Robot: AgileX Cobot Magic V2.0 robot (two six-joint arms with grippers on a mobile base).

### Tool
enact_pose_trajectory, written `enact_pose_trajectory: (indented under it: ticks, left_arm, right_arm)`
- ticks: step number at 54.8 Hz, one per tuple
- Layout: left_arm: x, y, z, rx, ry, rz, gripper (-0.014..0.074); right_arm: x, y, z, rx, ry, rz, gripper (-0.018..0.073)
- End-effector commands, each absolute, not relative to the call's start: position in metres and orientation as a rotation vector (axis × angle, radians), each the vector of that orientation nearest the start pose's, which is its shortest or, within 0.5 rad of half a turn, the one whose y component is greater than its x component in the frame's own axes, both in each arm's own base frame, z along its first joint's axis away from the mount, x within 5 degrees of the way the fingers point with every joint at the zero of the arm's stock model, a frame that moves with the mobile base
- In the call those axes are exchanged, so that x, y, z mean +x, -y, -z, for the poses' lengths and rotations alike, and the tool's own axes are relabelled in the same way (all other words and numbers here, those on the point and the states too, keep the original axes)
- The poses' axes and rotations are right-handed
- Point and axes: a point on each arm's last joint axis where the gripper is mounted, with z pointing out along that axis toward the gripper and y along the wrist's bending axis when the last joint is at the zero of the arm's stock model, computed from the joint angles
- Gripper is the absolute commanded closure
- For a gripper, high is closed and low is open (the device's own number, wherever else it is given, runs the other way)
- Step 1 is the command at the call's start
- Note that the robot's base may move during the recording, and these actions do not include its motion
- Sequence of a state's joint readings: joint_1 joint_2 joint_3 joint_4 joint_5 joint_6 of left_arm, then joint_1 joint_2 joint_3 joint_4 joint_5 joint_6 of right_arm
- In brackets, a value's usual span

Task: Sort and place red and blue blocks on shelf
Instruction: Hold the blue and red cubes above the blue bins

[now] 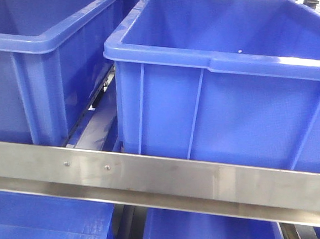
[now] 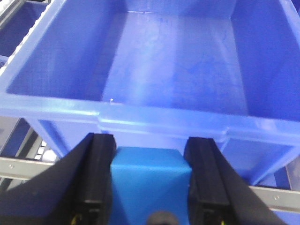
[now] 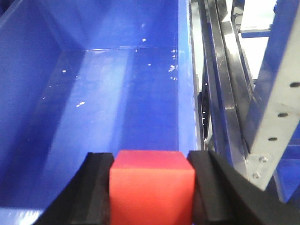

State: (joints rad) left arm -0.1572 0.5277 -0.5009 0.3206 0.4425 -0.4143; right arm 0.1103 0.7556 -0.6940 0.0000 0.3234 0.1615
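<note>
- The shelf's front rail (image 1: 155, 177) carries the left bin (image 1: 44, 44) and the right bin (image 1: 209, 62) side by side, with a narrow gap between them. Neither block nor hand shows in the front view.
- The left hand (image 2: 151, 154) is pinching the blue block (image 2: 149, 183) between both fingers. The block sits just short of the front rim of the facing bin (image 2: 140, 117). Which tier this bin stands on cannot be told. Judged: the block is held ready for delivery but must clear the rim before release.
- The right hand (image 3: 151, 161) is clamped on the red block (image 3: 152, 187). The block is over the speckled bin (image 3: 185, 93), close to its right wall. A shelf upright (image 3: 276, 93) stands just beyond that wall. Judged: the free room lies leftward over the bin floor, and rightward travel risks the wall.
</note>
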Motion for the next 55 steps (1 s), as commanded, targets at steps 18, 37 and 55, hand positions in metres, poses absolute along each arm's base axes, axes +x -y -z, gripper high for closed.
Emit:
enact_pose_trajectory:
  ticks: [18,37,55]
  left_arm:
    - [0.1124,0.0081,-0.3186,-0.024,-1.833,0.082,0.0517]
    - [0.1124,0.0081,-0.3186,-0.024,-1.833,0.082,0.0517]
    - [0.1124,0.0081,-0.3186,-0.024,-1.833,0.082,0.0517]
  right_arm:
    - [0.1569,-0.0161,-0.3648,0.041,-1.749,-0.182,0.0501]
    - [0.1569,-0.0161,-0.3648,0.041,-1.749,-0.182,0.0501]
    - [0.1569,-0.0161,-0.3648,0.041,-1.749,-0.182,0.0501]
